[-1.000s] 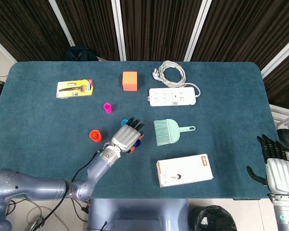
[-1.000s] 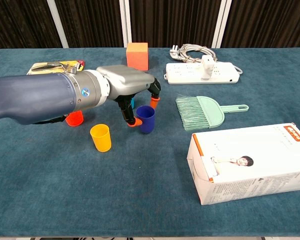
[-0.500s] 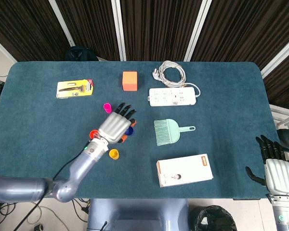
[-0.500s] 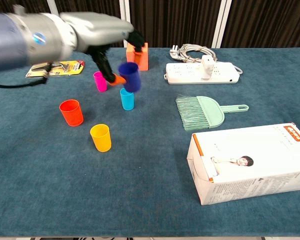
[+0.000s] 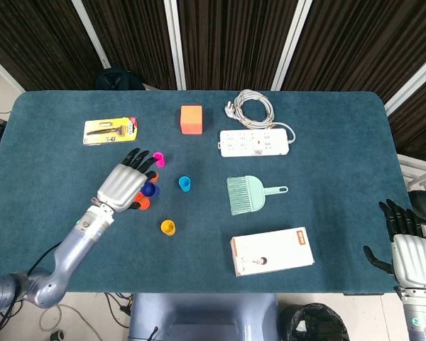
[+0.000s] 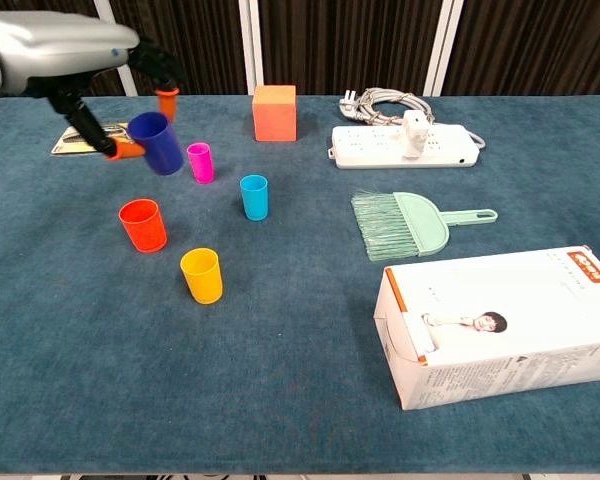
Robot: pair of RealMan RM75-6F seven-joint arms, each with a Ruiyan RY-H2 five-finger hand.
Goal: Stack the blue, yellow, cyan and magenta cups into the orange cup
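My left hand (image 5: 123, 186) (image 6: 75, 55) holds the blue cup (image 6: 157, 143) (image 5: 149, 190) in the air, tilted, above the orange cup (image 6: 143, 225) that stands upright on the table. In the head view the orange cup (image 5: 143, 203) is mostly hidden under the hand. The magenta cup (image 6: 200, 162) (image 5: 158, 158), cyan cup (image 6: 254, 197) (image 5: 185, 184) and yellow cup (image 6: 202, 275) (image 5: 168, 227) stand upright and apart on the cloth. My right hand (image 5: 410, 250) hangs off the table's right front corner, fingers apart, holding nothing.
A green dustpan brush (image 5: 250, 195), a white box (image 5: 272, 251), a power strip (image 5: 255, 142) with coiled cable (image 5: 253, 106), an orange block (image 5: 192, 119) and a yellow tool pack (image 5: 111, 131) lie around the cups on the blue table (image 5: 326, 192).
My left hand lifted the blue cup from beside the yellow cup and carried it left, to above the orange cup. The right hand stayed put.
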